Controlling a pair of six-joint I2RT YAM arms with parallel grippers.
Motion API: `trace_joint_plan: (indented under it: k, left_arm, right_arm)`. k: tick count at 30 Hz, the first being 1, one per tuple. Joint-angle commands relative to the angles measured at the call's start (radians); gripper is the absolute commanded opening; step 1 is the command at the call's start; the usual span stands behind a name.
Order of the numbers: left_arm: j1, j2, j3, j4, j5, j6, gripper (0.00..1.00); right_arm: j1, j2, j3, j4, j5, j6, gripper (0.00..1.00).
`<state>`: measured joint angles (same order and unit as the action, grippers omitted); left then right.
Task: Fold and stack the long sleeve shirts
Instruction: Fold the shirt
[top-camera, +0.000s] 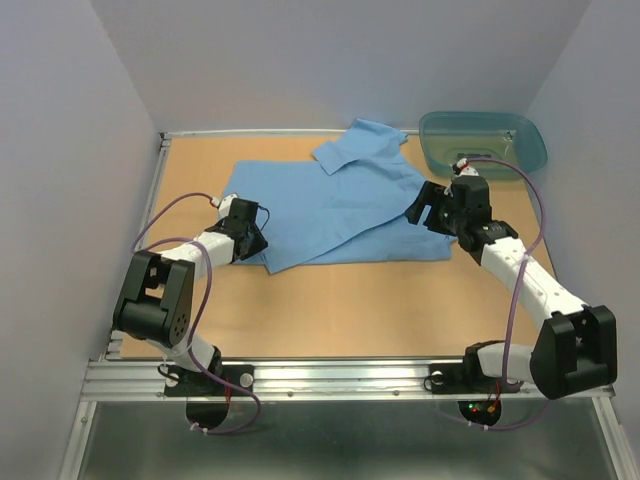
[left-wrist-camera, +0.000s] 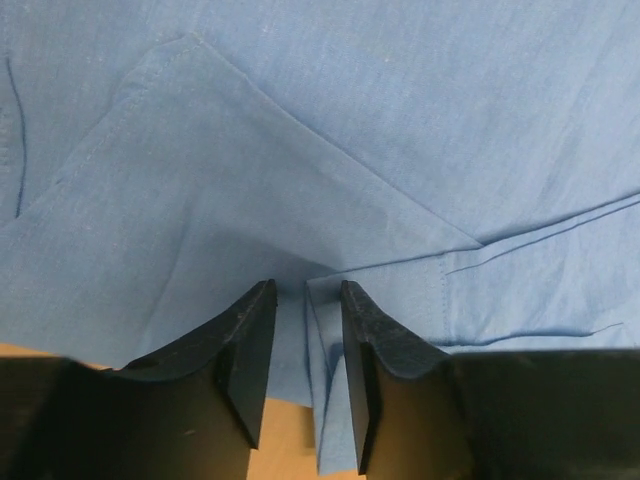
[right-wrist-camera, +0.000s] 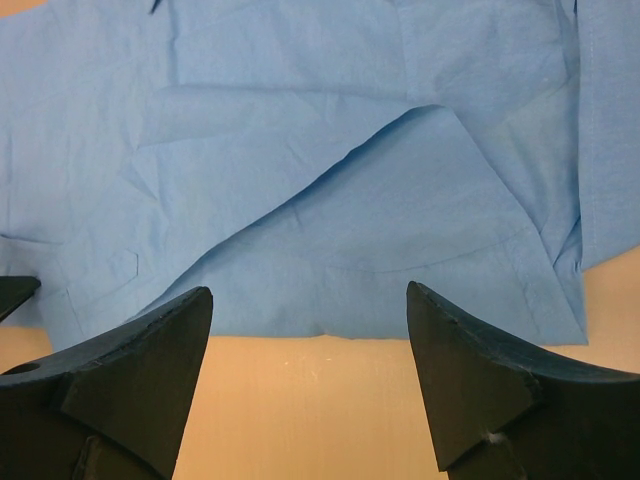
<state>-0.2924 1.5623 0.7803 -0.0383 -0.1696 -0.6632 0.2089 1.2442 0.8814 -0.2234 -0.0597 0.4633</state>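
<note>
Seen from above, you have one light blue long sleeve shirt (top-camera: 340, 205) spread across the upper middle of the tan table (top-camera: 330, 310). Its collar end points toward the top of the frame and its lower edge runs across the centre. Part of the cloth is folded over itself, leaving a slanted edge across the body. A translucent teal tub (top-camera: 485, 140) stands in the upper right corner, just beside the shirt's upper right edge.

Your left gripper (top-camera: 245, 225) sits at the shirt's lower left corner, left of centre. In the left wrist view its fingers (left-wrist-camera: 245, 350) stand close together with only a narrow gap. A hemmed edge of the shirt (left-wrist-camera: 350, 130) lies in that gap, and a sliver of table (left-wrist-camera: 280, 440) shows at the bottom. You cannot tell whether the cloth is actually pinched.

Your right gripper (top-camera: 432, 205) is at the shirt's right edge, right of centre and below the tub. In the right wrist view the gripper (right-wrist-camera: 308, 290) is spread wide and grips nothing. Its dark fingers (right-wrist-camera: 150, 350) fill the lower corners of the frame. The shirt (right-wrist-camera: 330, 130) fills the upper part, with a folded flap pointing up. Bare table (right-wrist-camera: 310, 400) shows between the fingers along the bottom
</note>
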Motion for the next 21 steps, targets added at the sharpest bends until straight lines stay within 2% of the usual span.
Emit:
trace_joint_plan:
  k: [1,5,12,21]
  left_arm:
    - [-0.001,0.028,-0.016,-0.043,0.036,-0.006,0.40]
    - [-0.001,0.022,-0.007,-0.058,0.042,-0.004,0.37]
    - [-0.005,-0.041,0.017,-0.071,0.078,-0.013,0.43]
    - [-0.024,-0.024,0.031,-0.064,0.108,-0.033,0.44]
  right_arm:
    - [-0.008,0.011,0.005,0.044,0.014,-0.012,0.84]
    - [-0.008,0.014,0.004,0.045,0.011,-0.009,0.84]
    - [-0.008,0.011,-0.002,0.047,0.014,-0.017,0.84]
    - [-0.008,0.017,-0.009,0.061,-0.051,-0.031,0.83]
